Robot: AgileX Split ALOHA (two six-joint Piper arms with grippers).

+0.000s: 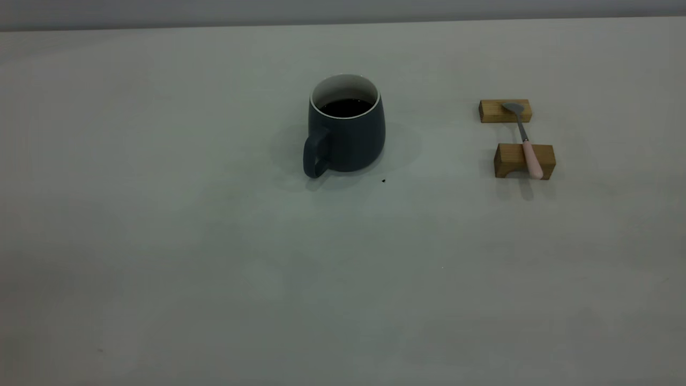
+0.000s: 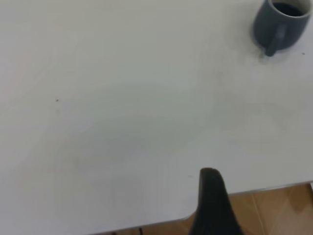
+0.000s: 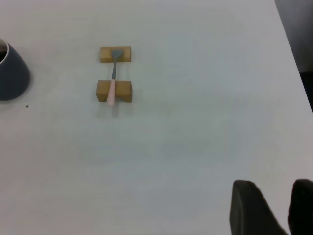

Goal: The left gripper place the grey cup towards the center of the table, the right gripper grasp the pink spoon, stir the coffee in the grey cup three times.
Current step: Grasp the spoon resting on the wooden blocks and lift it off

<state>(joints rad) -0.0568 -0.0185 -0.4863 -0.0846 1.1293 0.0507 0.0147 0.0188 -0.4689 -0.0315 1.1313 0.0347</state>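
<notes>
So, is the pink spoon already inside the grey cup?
No, the pink spoon lies across two wooden blocks, apart from the grey cup.

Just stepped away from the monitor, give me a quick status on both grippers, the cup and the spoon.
Left gripper back at table edge, far from grey cup. Right gripper open, parked short of pink spoon. Spoon lies across two wooden blocks. Nothing in the way.

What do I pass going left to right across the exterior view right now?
grey cup holding the coffee → tiny dark speck on the table → two wooden blocks carrying the pink spoon.
</notes>
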